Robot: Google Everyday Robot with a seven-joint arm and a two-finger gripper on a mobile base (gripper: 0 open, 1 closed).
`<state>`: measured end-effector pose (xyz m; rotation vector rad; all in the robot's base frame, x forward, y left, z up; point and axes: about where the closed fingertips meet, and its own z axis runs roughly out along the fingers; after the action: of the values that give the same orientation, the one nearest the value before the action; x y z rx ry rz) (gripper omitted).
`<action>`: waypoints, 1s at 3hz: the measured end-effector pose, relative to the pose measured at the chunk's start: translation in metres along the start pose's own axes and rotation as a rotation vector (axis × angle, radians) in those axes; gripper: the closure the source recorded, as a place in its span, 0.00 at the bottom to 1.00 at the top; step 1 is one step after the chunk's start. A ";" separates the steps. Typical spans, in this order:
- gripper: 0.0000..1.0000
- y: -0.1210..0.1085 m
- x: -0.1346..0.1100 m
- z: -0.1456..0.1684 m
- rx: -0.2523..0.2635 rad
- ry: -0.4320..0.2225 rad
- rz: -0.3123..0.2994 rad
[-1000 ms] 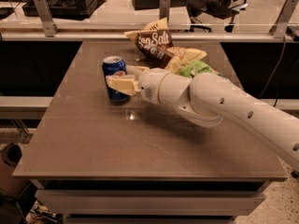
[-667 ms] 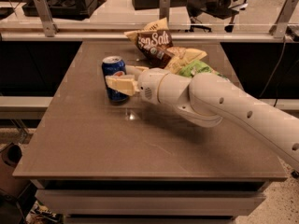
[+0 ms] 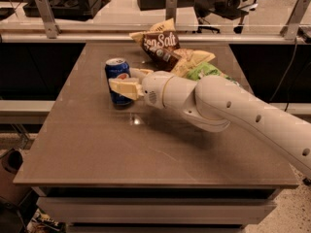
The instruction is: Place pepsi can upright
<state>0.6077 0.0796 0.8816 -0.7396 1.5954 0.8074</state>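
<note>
Camera view looks down on a brown rectangular bench (image 3: 146, 149) with a white, rounded robot arm (image 3: 233, 106) reaching in from the right edge towards the left. At the arm's end, the gripper (image 3: 122, 78) with its two cream-coloured fingers is at the far-left part of the bench and is opening around a small blue aluminium pepsi can (image 3: 117, 71) with a silver top. The near finger (image 3: 124, 87) lies across the can's front face, and the far finger (image 3: 141, 73) shows just behind the can's right side, so the can sits between them. The pepsi can stands upright with its silver lid facing up, the round red-white-blue logo partly showing above the near finger, and its base appears to meet the bench surface. Farther back and to the right of the can lies a small heap of snack bags. A dark brown crinkled chip bag with white "Sea Salt" lettering (image 3: 163, 47) lies farthest, a pale yellow chip bag (image 3: 194, 58) just right of it, and a bright green bag (image 3: 209, 72) is partly hidden behind the arm. The can is near this heap but apart from it. Beyond the bench's far edge run a pale rail with grey metal posts (image 3: 46, 13) and dark office furniture.
</note>
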 end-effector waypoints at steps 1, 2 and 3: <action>0.13 0.002 0.000 0.001 -0.003 0.000 -0.001; 0.00 0.003 -0.001 0.002 -0.006 0.000 -0.002; 0.18 0.005 -0.001 0.004 -0.010 0.000 -0.003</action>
<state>0.6056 0.0857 0.8830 -0.7489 1.5911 0.8135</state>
